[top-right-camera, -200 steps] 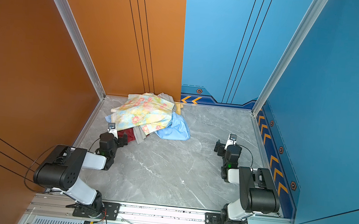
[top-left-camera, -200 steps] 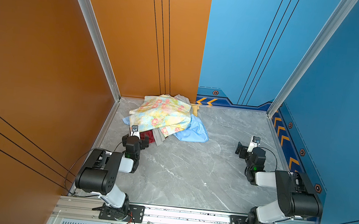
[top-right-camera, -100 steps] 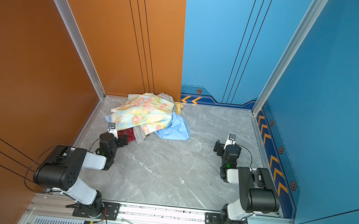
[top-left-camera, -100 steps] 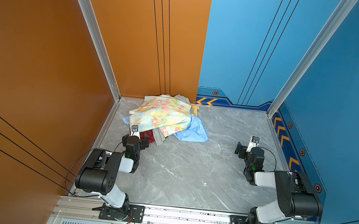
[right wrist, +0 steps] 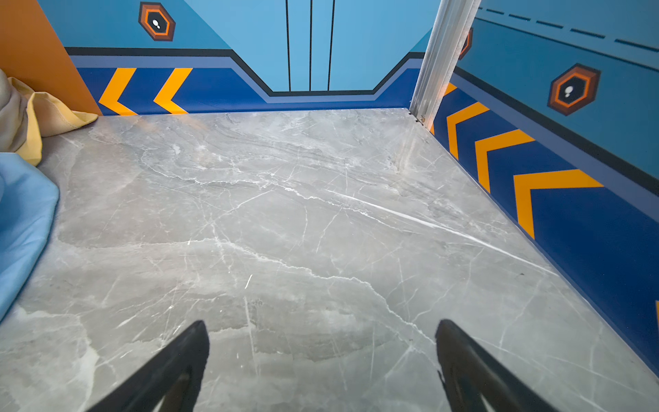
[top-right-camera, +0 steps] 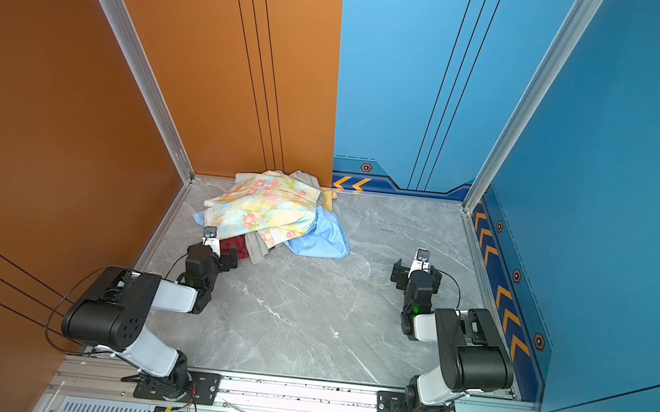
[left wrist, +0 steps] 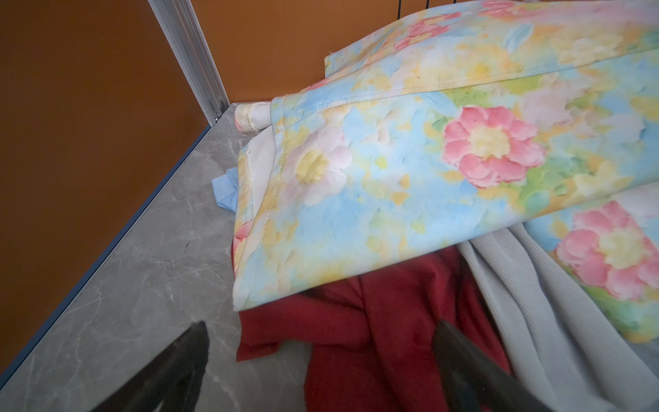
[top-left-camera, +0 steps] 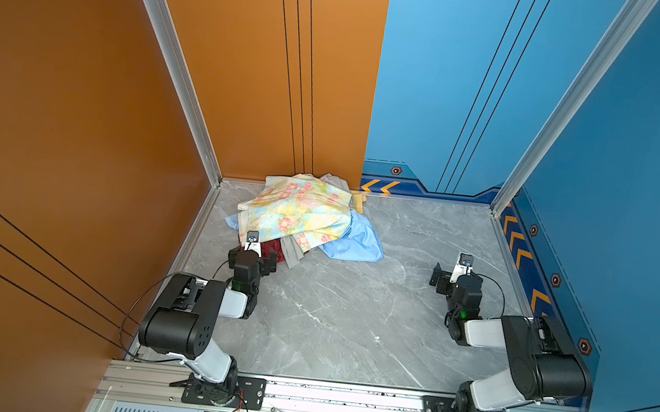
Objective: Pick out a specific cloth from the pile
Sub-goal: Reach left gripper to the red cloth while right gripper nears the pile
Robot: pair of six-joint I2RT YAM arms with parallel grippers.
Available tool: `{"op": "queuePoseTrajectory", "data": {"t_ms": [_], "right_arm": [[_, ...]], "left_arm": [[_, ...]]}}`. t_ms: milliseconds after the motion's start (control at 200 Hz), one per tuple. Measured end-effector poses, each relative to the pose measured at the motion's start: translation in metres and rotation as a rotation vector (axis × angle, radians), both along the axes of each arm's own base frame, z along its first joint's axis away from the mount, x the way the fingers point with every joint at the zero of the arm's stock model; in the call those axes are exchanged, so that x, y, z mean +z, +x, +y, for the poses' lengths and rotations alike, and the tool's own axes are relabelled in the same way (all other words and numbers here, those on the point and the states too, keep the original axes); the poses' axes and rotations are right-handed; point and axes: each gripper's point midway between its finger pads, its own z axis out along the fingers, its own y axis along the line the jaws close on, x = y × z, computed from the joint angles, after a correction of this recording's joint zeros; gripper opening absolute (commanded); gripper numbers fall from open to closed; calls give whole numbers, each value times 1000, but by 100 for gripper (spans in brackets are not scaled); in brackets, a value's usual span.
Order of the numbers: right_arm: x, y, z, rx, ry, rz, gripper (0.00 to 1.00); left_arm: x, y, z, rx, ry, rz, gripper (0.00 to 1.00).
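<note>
The dark red cloth [left wrist: 374,321] pokes out from under the front edge of the pile [top-left-camera: 298,212], mostly buried beneath the yellow floral cloth [left wrist: 410,171] and beside a grey ribbed piece [left wrist: 527,306]. In both top views only a small red patch [top-left-camera: 274,247] [top-right-camera: 238,245] shows. My left gripper [top-left-camera: 253,252] [left wrist: 321,326] is open and low at the pile's front. One finger [left wrist: 463,356] rests over the red fabric and the other over bare floor. My right gripper [top-left-camera: 456,277] [right wrist: 321,324] is open over bare floor, far from the pile, with nothing between its fingers.
A light blue cloth [top-left-camera: 358,243] spreads from the pile's right side, and a pale yellow piece [right wrist: 46,114] lies at the back wall. The orange wall and its metal corner post [left wrist: 199,64] stand close to the pile's left. Grey marble floor [top-left-camera: 351,309] lies between the arms.
</note>
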Motion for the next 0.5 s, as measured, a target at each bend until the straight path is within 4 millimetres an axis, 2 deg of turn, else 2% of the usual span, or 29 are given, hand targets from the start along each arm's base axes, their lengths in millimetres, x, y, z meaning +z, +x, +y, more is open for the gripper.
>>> {"op": "queuePoseTrajectory", "data": {"t_ms": [185, 275, 360, 496], "right_arm": [[20, -2, 9, 7, -36, -52, 100], [30, -4, 16, 12, -57, -74, 100], [36, -7, 17, -1, -79, -80, 100], [48, -11, 10, -57, -98, -77, 100]], "left_arm": [[15, -2, -6, -20, 15, -18, 98], [31, -3, -13, -40, 26, -25, 98], [56, 0, -21, -52, 35, -46, 98], [115, 4, -31, -68, 29, -113, 98]]}}
